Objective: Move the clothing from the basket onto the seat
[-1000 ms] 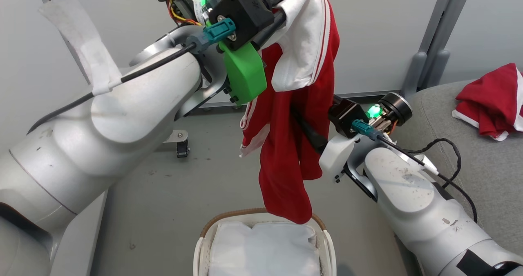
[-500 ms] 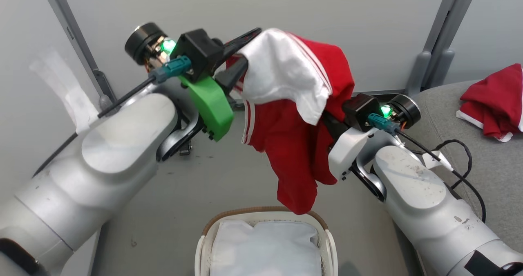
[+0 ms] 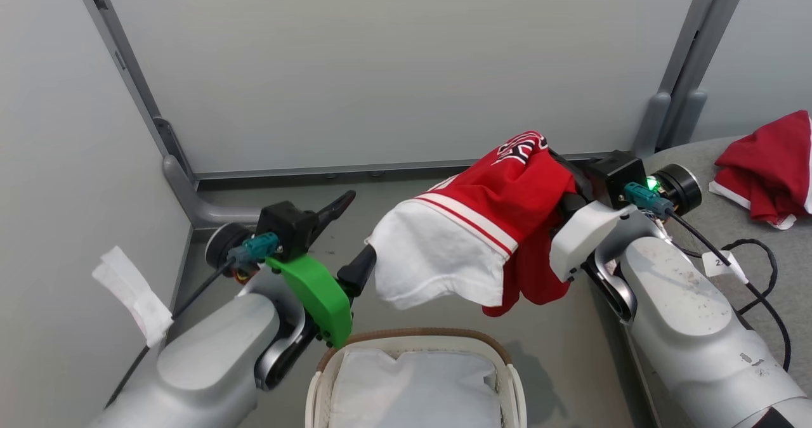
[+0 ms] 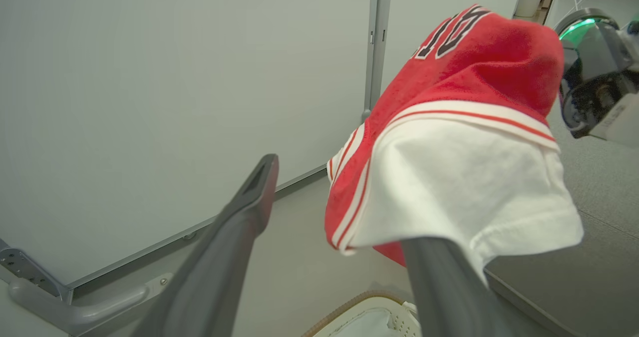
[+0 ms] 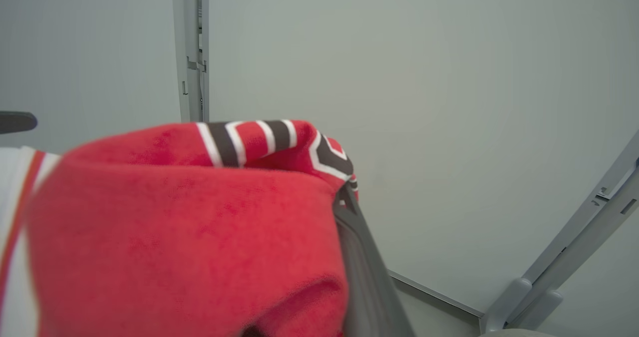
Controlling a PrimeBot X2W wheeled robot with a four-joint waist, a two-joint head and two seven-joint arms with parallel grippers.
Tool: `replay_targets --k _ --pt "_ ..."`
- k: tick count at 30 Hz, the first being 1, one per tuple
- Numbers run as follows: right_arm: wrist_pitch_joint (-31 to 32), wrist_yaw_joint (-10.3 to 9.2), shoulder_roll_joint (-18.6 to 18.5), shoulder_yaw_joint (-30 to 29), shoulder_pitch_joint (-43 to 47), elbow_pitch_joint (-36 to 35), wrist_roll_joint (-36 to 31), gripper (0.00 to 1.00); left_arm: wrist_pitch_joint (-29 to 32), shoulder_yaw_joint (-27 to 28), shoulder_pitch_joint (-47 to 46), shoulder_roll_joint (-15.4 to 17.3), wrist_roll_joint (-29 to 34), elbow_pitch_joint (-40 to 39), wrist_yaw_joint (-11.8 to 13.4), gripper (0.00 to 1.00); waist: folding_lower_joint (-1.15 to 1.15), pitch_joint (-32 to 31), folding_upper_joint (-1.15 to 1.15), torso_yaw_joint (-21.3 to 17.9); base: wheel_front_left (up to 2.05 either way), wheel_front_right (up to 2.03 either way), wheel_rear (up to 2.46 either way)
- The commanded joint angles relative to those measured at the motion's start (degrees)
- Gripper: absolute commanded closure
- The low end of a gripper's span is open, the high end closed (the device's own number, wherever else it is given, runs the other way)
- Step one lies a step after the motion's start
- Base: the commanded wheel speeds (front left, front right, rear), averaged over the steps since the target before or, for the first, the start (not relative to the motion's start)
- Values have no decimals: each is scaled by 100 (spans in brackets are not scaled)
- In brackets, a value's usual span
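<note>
While the right claw (image 5: 343, 200) clamps the red jersey (image 3: 507, 200), the left claw (image 3: 360, 228) stands wide open.
Jersey hangs above the basket (image 3: 412, 336), white panel draped over one left finger (image 3: 357, 271); another red garment (image 3: 767, 168) lies on the seat (image 3: 748, 231).

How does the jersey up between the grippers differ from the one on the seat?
Pose: the lifted jersey hangs midair; the other jersey lies crumpled on the seat.
Hold: the lifted jersey is pinched in the shut right gripper and drapes over one finger of the open left gripper; no gripper touches the other jersey.
Look: the lifted jersey shows a large white panel and dark lettering; the other jersey mostly red.
Both are red with white trim.
</note>
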Motion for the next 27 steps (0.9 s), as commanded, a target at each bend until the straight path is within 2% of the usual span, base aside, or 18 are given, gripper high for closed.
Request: replay_targets --k 1,14,27 --pt "-11 -8 -39 -92 78 -51 -48 100 -34 79 229 -22 75 -4 33 0 0 -10 0 6 0 0 0" --pt "-11 -8 -130 -897 315 -364 -402 100 -26 1099 1878 -415 714 -332 -47 0 0 -35 0 -128 0 0 0" --pt "-11 -8 -274 -1182 652 -508 -551 100 -24 1867 2506 -885 1605 -566 -179 0 0 31 0 -244 0 0 0"
